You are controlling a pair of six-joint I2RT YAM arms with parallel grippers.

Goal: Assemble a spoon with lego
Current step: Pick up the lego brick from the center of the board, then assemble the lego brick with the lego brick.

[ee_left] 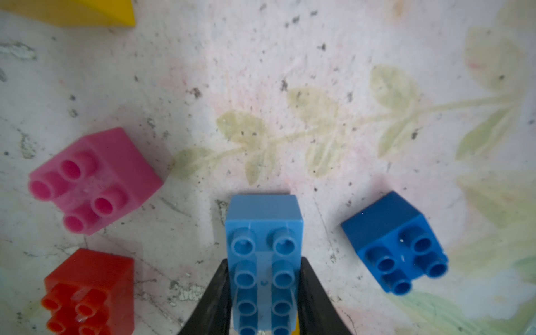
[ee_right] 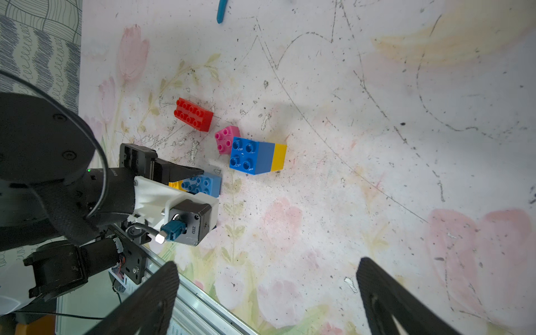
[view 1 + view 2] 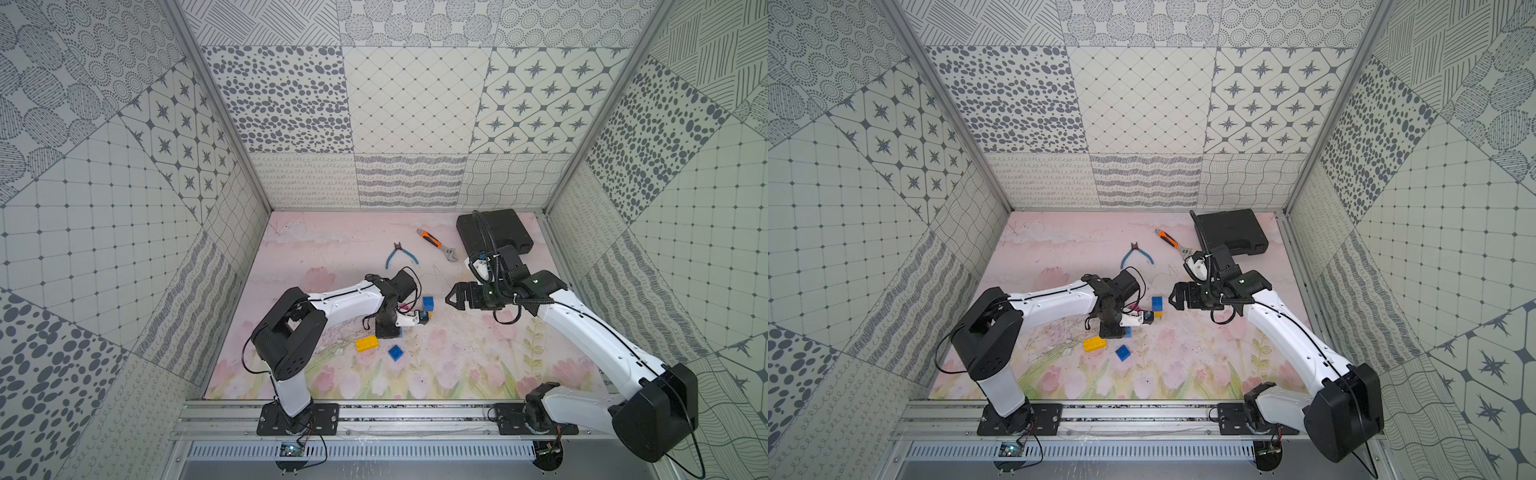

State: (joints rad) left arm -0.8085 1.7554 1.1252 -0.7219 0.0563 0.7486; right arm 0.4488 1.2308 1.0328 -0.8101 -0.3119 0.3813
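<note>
While left fingers (image 1: 214, 298) clamp one light-blue brick (image 1: 264, 246), right fingers (image 2: 156, 293) gape; one red brick (image 2: 193, 114), one pink brick (image 2: 224, 140).

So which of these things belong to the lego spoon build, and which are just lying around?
Job: light blue brick in the left gripper, red brick, pink brick, blue-on-yellow stack, loose yellow brick, loose dark blue brick.
Lying about: blue-handled pliers, orange-handled wrench, black case.

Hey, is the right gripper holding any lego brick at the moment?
No, in the right wrist view the right gripper stands wide open, with only bare mat showing between its jaws.
</note>
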